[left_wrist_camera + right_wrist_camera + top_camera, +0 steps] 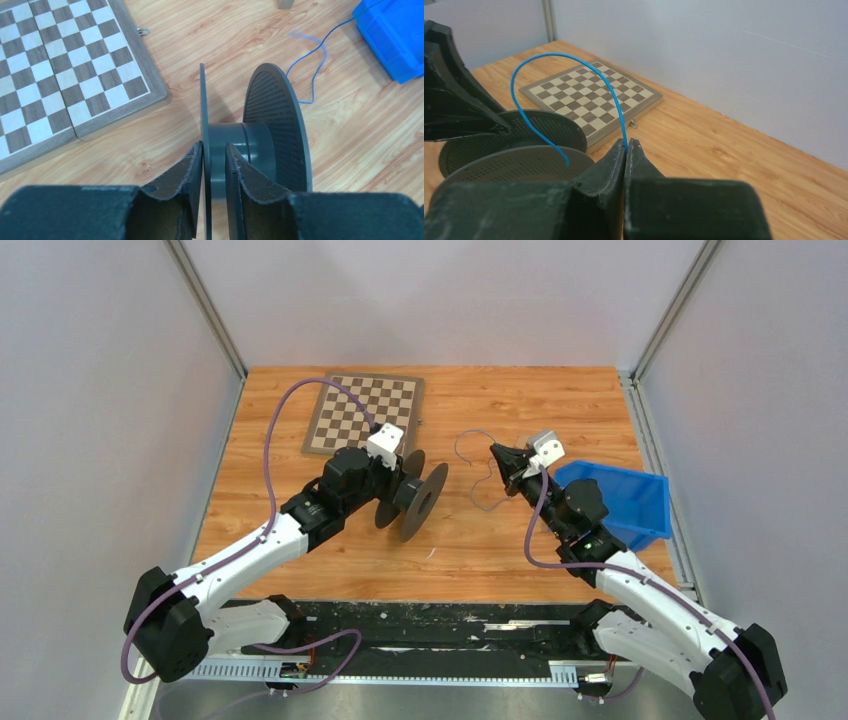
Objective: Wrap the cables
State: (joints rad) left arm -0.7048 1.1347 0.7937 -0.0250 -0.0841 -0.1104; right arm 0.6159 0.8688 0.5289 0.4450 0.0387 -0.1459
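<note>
Pale grey walls are closing in a wooden surface (pixel 500 550), and you are working over it with both arms. A chessboard (pixel 363 415) is lying flat towards the far left. A blue bin (pixel 625 502) is sitting at the right edge, just beside your right arm. A black spool (pixel 420 502) is sitting near the middle with its flanges on edge, between the board and the bin. Your left fingers (pixel 192 167) are straddling one flange, slightly parted: one is touching the disc, the other is standing off it with a gap. Your right fingers (pixel 626 150) are clenched on the thin blue cable (pixel 549 57). It is arching up from their tips towards the spool, its free end hanging over a flange.
</note>
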